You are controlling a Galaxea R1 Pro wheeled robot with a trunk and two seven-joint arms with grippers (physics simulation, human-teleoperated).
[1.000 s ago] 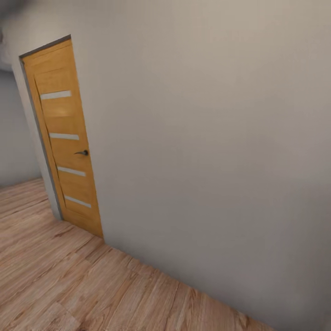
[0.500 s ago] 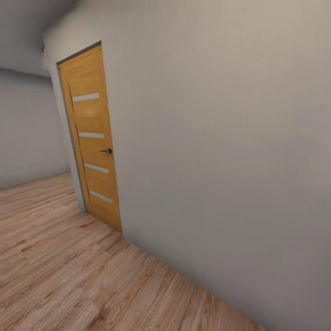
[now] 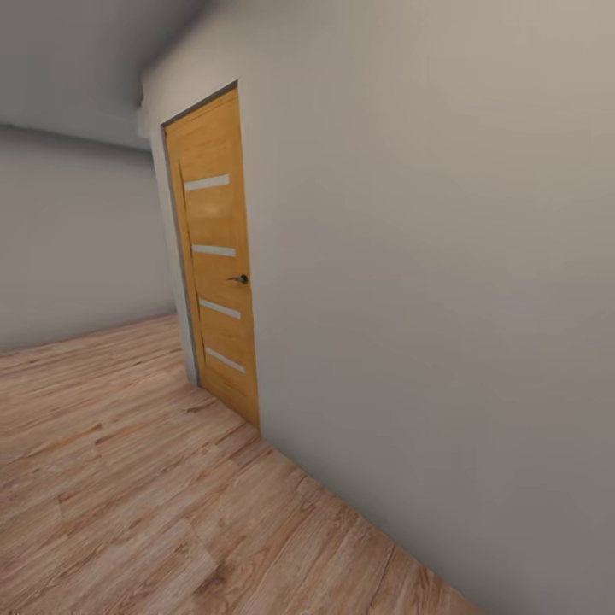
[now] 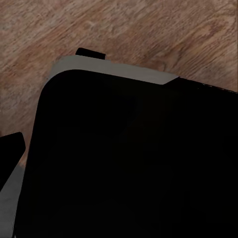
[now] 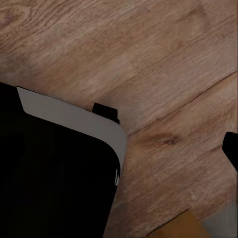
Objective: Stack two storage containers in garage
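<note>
One wooden door [image 3: 215, 256] is the landmark in the head view: orange-brown, closed, with four pale horizontal strips and a small dark handle [image 3: 240, 278] on its right edge. A plain grey wall [image 3: 444, 282] runs from the door's right side toward the camera, and another grey wall [image 3: 77, 248] stands to the door's left, farther back. Light wood plank floor [image 3: 128, 478] spreads out below the door and along the base of the near wall. Both wrist views look down on the same plank floor past a black body with a pale grey rim [image 4: 114, 69], probably the robot's base. Whether either gripper is spread or pressed together cannot be told. No orange-red container is in sight.
</note>
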